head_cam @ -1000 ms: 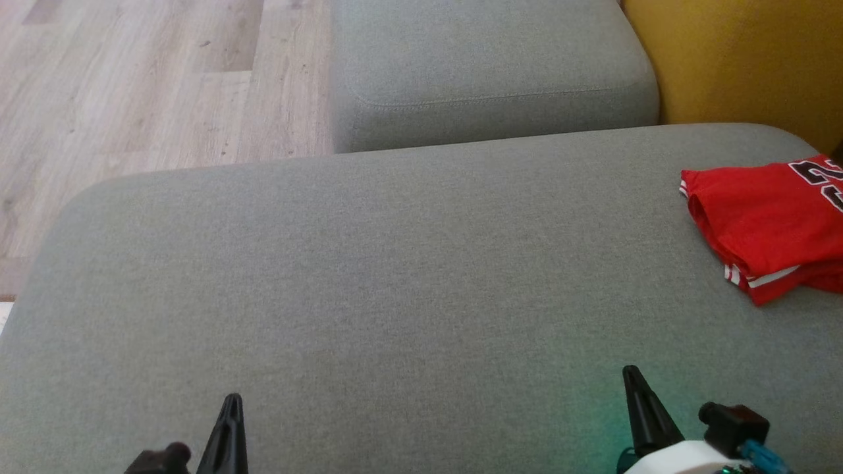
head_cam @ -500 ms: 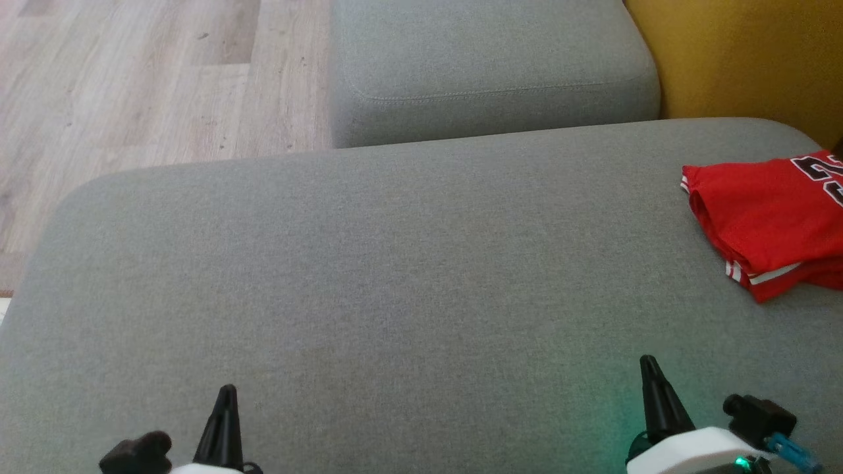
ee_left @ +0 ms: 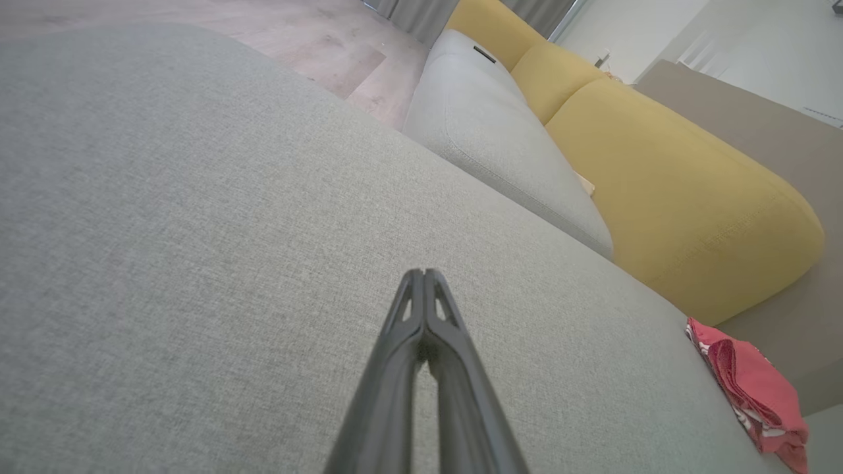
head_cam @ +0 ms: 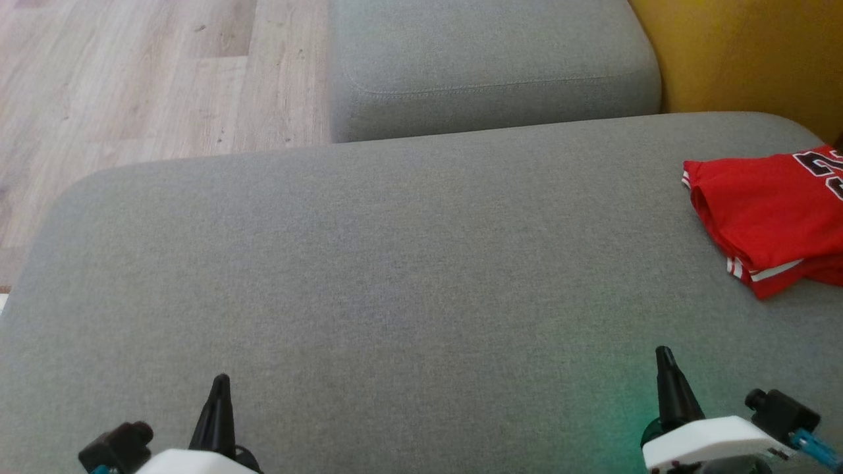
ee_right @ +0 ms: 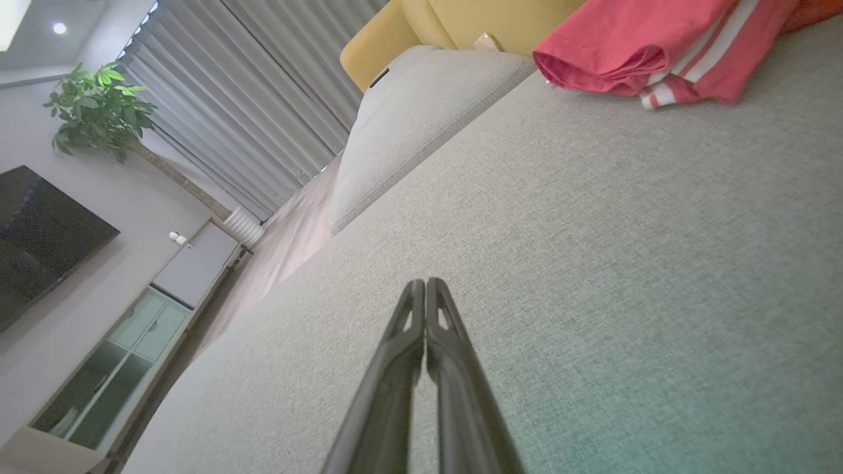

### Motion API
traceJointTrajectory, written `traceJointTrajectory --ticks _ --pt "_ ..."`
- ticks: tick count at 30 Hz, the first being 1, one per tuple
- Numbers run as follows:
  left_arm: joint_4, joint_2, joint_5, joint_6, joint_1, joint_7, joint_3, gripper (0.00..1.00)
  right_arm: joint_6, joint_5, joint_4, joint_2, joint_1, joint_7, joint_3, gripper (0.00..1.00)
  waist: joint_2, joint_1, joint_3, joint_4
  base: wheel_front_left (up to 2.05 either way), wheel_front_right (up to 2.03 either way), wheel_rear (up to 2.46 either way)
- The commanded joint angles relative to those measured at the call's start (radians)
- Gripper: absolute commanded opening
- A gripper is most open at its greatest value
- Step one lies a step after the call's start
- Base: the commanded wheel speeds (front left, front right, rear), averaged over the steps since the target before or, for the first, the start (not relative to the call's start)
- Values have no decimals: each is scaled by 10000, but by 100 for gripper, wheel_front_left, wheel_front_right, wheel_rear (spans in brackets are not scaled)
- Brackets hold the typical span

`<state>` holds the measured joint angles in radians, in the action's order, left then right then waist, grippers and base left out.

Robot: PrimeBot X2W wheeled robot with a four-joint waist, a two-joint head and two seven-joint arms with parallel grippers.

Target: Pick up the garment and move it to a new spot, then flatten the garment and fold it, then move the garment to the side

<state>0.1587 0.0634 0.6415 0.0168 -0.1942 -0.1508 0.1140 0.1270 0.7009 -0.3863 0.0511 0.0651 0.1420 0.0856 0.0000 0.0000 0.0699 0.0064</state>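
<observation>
A red jersey (head_cam: 764, 217), folded into a loose bundle with white stripes and dark numerals, lies at the right edge of the frame on the wide grey sofa seat (head_cam: 395, 276). The left pincer (head_cam: 220, 380) at the lower left and the right pincer (head_cam: 662, 352) at the lower right are both clenched on nothing, well apart from the jersey. A yellow backrest (head_cam: 744, 59) sits in the upper right corner.

Tapered black fingers (head_cam: 670, 388) — white wrists (head_cam: 711, 440)

The garment (head_cam: 767, 210) is red, with white stripes at its edge and dark numerals. The sofa seat (head_cam: 395, 263) is plain grey, the backrest (head_cam: 744, 52) mustard yellow, the floor (head_cam: 132, 79) pale wood-grain.
</observation>
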Motion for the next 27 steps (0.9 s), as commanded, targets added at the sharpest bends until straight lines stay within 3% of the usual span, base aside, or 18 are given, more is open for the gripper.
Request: traceJointTrajectory --ticks 1,27 --pt "-271 157 266 -61 565 23 -237 0 13 268 400 140 -625 -60 -20 0 0 0 -9 -1 0 0 0" --pt "76 202 3447 -515 1335 710 -701 0 21 3183 733 167 -970 -778 -551 0 0 0 -241 -21 0 0 0"
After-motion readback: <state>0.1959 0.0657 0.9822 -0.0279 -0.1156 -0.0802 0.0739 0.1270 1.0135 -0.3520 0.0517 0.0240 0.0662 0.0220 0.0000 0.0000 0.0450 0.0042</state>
